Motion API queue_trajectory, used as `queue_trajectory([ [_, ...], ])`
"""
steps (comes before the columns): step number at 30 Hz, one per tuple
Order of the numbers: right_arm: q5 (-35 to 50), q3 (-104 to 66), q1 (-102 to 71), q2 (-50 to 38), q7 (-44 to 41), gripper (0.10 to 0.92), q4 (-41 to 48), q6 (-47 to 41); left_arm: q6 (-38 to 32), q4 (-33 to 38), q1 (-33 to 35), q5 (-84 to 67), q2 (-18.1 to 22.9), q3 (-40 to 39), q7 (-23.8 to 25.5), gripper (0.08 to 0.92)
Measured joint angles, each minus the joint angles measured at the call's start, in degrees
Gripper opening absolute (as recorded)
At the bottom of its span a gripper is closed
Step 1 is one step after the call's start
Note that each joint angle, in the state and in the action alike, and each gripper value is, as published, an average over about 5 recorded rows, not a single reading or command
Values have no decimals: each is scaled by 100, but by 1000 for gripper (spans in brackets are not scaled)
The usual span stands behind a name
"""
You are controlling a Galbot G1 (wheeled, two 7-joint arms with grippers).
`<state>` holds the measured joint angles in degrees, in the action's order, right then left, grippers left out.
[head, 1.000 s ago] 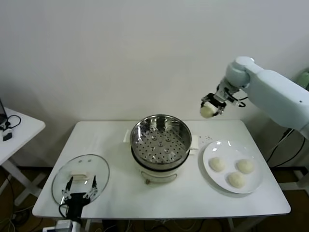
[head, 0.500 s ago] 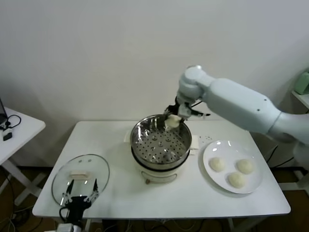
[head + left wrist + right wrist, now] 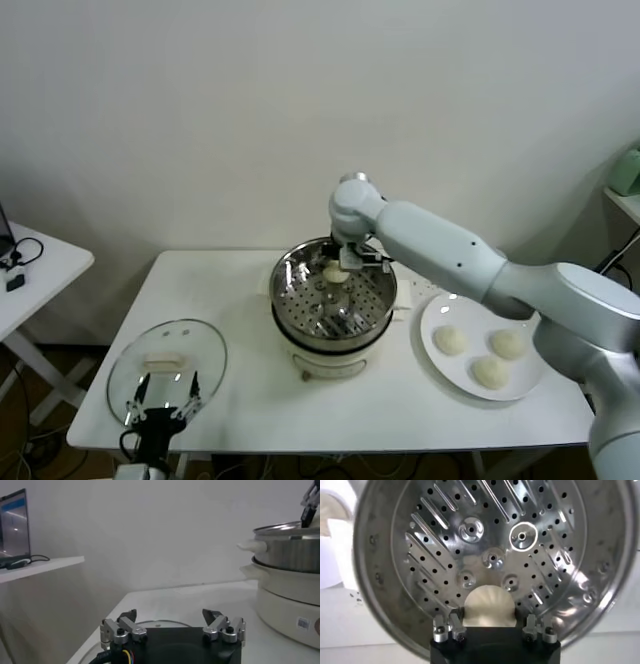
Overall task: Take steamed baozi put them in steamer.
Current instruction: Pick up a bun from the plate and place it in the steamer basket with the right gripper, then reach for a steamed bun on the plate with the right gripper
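Observation:
My right gripper [image 3: 339,268] hangs inside the rim of the shiny steamer [image 3: 291,280], shut on one off-white steamed baozi [image 3: 335,273]. In the right wrist view the baozi [image 3: 488,605] sits between the jaws of that gripper [image 3: 490,622], just above the steamer's perforated floor [image 3: 490,545]. Three more baozi [image 3: 449,340] [image 3: 508,343] [image 3: 490,371] lie on the white plate [image 3: 478,308] to the right. My left gripper [image 3: 165,405] [image 3: 172,625] stands open and idle over the glass lid [image 3: 166,360] at the front left.
The steamer stands on a cream cooker base [image 3: 290,610] in the middle of the white table [image 3: 250,400]. A small side table [image 3: 35,270] with cables is at the far left. A white wall stands close behind.
The right arm has swung left from high beyond the plate to over the steamer and has come down, carrying the baozi inside the rim. The left arm has not moved.

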<state>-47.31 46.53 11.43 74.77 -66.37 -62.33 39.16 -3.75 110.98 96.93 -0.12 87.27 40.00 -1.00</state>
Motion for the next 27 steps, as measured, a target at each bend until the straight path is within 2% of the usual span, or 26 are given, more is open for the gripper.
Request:
queue_trajectory([
  [5,-203,-105,-122,114,58,683,145,104,-21,-15,24,-1,8,3,-6,823],
  [12,-337,-242,-193,159,88,813,224,296,-53,-17,81,-2,14,14,-10,823],
  [17,-288,-254,-124,78,24,822,105,423,-74,-22,126,-6,11,19,-11,823],
  [22,84,-117,127,-229,-122,823,-237,409,-82,-25,144,-17,11,21,-16,823],
  [27,906,188,617,-779,-219,823,-651,82,-92,-25,111,-27,11,7,-52,823],
])
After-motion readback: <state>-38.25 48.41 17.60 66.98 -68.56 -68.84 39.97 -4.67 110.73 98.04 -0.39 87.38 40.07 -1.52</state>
